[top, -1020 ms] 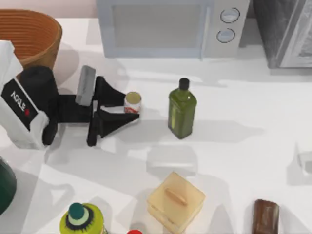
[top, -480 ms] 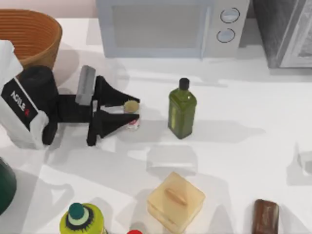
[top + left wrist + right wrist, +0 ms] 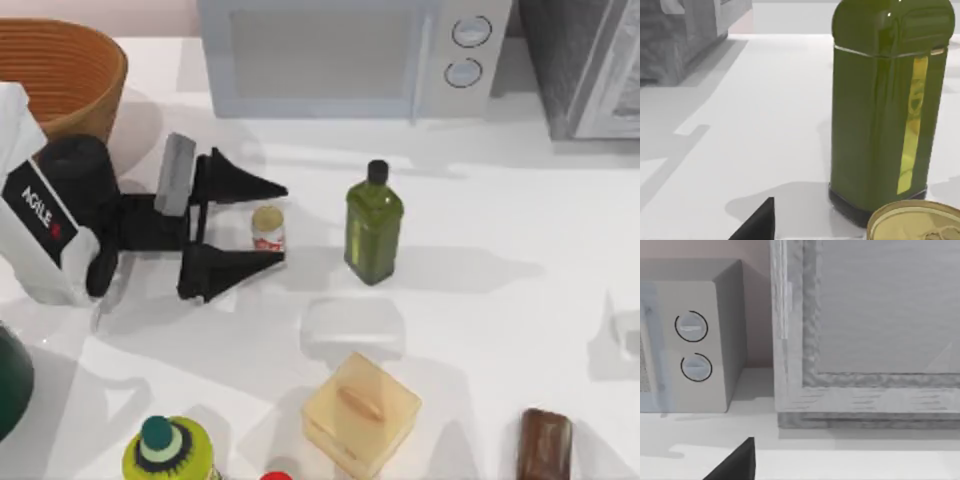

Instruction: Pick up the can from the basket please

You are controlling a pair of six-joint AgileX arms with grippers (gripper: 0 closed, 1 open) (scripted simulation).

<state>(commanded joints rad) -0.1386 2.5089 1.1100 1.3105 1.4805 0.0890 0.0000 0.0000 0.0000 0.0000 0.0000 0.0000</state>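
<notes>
The can (image 3: 267, 228), small and white with red markings and a tan top, stands upright on the white table between the two black fingers of my left gripper (image 3: 283, 224). The gripper is open, and each finger stands apart from the can. In the left wrist view the can's tan top (image 3: 920, 224) sits close in, with one black fingertip (image 3: 758, 222) beside it. The woven orange-brown basket (image 3: 92, 105) stands at the back left corner, behind my left arm. My right arm is parked out of the top view, facing mainly the grey box at the back right.
A green square bottle (image 3: 373, 228) with a black cap stands just right of the can and looms large in the left wrist view (image 3: 885, 100). The microwave (image 3: 340, 55) lines the back. A tan box (image 3: 360, 410), a yellow-green bottle (image 3: 168, 450) and a brown block (image 3: 545, 445) crowd the front.
My left gripper's fingers have spread apart and let go of the can. The can dropped slightly toward the front and now stands on the table.
</notes>
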